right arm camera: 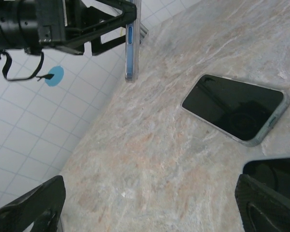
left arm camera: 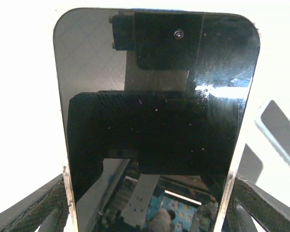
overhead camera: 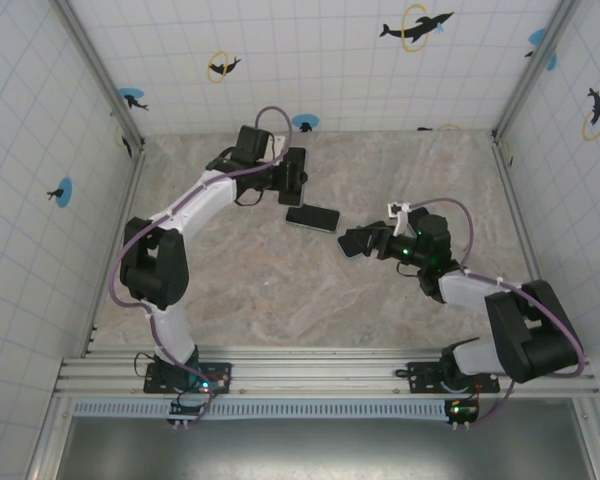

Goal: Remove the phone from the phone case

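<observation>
Phone (left arm camera: 154, 121): stood clamped upright in left jaws, screen to wrist camera, likely held off the desk (right arm camera: 135, 159) for stripping; case fit unclear.
Right jaws: gaped wide, empty, well above desk, seemingly ready to help.
Two other handsets: lay flat on desk nearby.

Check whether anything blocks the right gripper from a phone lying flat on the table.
Nothing visible: bare marbled tabletop lies between the right gripper and the flat black grey-rimmed phone. The left gripper holds a black slab upright.

The beige marbled table (overhead camera: 280, 300) bears two phones (overhead camera: 312, 217) lying flat, screen up, near its middle.
</observation>
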